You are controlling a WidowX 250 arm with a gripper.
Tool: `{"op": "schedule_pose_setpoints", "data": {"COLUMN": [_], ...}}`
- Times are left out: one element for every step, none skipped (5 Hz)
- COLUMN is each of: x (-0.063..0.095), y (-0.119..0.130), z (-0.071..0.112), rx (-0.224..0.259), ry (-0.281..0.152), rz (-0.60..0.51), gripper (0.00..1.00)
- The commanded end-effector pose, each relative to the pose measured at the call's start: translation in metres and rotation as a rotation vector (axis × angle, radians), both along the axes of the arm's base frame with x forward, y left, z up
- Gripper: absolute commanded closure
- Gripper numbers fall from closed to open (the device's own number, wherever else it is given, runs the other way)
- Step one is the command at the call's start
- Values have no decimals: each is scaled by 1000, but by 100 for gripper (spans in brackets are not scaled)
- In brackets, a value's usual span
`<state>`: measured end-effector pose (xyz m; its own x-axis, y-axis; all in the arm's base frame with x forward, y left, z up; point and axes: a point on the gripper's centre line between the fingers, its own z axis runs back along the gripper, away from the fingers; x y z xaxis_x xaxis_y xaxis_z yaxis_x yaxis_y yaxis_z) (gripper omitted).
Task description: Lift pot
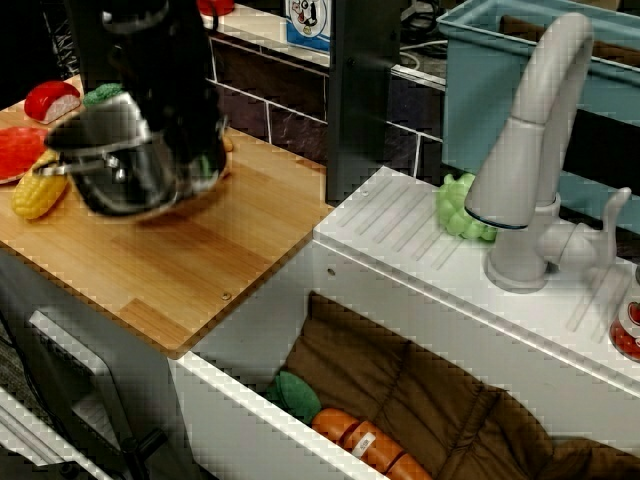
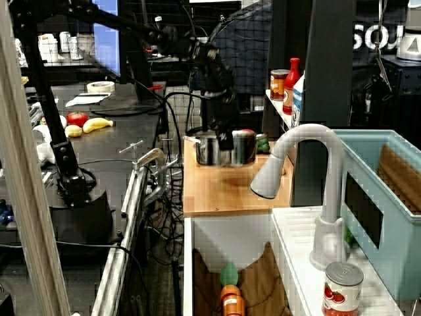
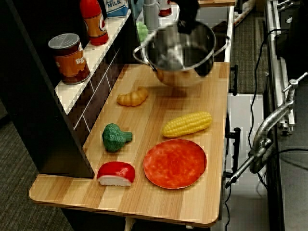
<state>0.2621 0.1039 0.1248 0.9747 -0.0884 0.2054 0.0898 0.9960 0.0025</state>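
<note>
Around my pot [image 3: 182,54] on the counter [image 3: 144,192]: a croissant [image 3: 133,97] at its 8 o'clock, corn [image 3: 186,123] at 6, then broccoli [image 3: 114,137] and a red plate [image 3: 175,163] farther down. Two views show the sink [image 2: 217,243] holding a carrot [image 2: 231,299]. The pot, shiny steel with loop handles, hangs tilted above the wood. My gripper [image 3: 187,21] pinches its far rim.

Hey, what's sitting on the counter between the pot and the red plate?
The toy corn cob lies between the pot and the red plate, shown in the view from above.
</note>
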Motion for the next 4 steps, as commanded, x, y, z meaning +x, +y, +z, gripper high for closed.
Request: {"op": "schedule_pose_setpoints", "data": {"x": [21,17,3,-7], "y": [3,7,7,2], "z": [95,130,151,156], "rx": [-74,-149,-181,-181], "ry": [-60,-58,-78,-89], "rz": [-57,-71,-106,-123], "gripper": [100,100,100,100]}}
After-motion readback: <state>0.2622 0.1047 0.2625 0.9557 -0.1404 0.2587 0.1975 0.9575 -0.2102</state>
